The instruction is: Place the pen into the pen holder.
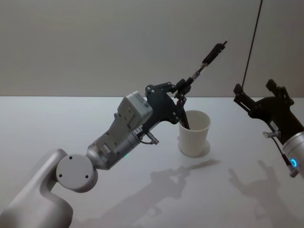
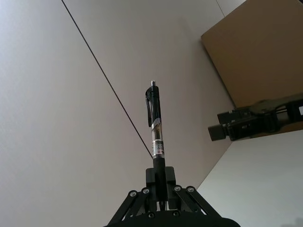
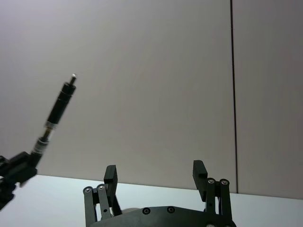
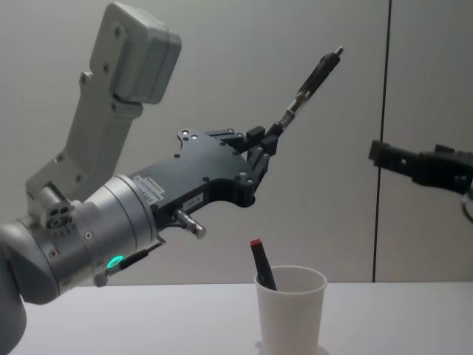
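Observation:
My left gripper (image 1: 183,88) is shut on the lower end of a black click pen (image 1: 209,59), which points up and away at a slant. It hangs above and slightly left of the pen holder (image 1: 194,135), a white paper cup on the table. In the chest view the pen (image 4: 310,78) and the left gripper (image 4: 264,140) are well above the pen holder (image 4: 290,310). The left wrist view shows the pen (image 2: 155,118) clamped between the fingers (image 2: 169,176). My right gripper (image 3: 155,171) is open and empty, raised at the right (image 1: 254,88).
Another dark pen with a red end (image 4: 261,262) leans inside the cup. The white table (image 1: 71,123) spreads around it, with a grey wall behind. A thin dark seam runs down the wall at the right.

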You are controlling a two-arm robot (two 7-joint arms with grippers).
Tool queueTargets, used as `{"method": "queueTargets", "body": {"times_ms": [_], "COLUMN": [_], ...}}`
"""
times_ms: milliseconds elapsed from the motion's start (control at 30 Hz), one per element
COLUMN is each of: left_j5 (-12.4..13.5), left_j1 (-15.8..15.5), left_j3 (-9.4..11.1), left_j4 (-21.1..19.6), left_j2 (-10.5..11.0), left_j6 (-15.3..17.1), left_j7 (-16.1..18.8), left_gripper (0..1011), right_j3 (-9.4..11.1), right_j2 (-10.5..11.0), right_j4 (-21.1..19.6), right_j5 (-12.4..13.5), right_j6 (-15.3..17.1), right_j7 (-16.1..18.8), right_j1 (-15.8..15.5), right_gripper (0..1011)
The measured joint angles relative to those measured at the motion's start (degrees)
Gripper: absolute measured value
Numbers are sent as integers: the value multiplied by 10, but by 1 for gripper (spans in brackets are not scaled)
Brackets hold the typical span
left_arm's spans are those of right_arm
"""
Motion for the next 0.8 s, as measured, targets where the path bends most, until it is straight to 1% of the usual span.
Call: {"method": "queueTargets", "body": {"times_ms": [33, 100, 200, 433, 467, 533, 600, 667, 700, 767, 800], "left_j5": [0, 0, 0, 0, 0, 0, 0, 0, 0, 0, 0], "left_j1": [0, 0, 0, -1, -1, -1, -1, -1, -1, -1, -1], "left_j3": [0, 0, 0, 0, 0, 0, 0, 0, 0, 0, 0], "left_j4": [0, 0, 0, 1, 1, 1, 1, 1, 1, 1, 1], "left_j2": [0, 0, 0, 0, 0, 0, 0, 0, 0, 0, 0], "left_j6": [0, 0, 0, -1, -1, -1, -1, -1, -1, -1, -1], "left_j7": [0, 0, 0, -1, -1, -1, -1, -1, -1, -1, -1], "left_gripper": [125, 125, 125, 124, 124, 125, 125, 124, 124, 125, 124], "right_j3": [1, 3, 6, 13, 15, 16, 18, 19, 20, 21, 21], "right_j2": [2, 4, 9, 17, 19, 20, 22, 24, 25, 25, 26], "right_j4": [-4, -8, -15, -28, -30, -32, -34, -35, -36, -37, -37], "right_j5": [10, 19, 41, 91, 103, 114, 132, 143, 155, 166, 175], "right_j6": [0, 0, 2, 13, 18, 23, 32, 37, 44, 50, 57], "right_j7": [9, 18, 37, 75, 84, 91, 103, 109, 116, 121, 126], "right_j1": [-1, -2, -4, -5, -5, -5, -3, -2, -1, 1, 3], "right_gripper": [1001, 1002, 1002, 1002, 1002, 1002, 1002, 1002, 1002, 1002, 1002]}}
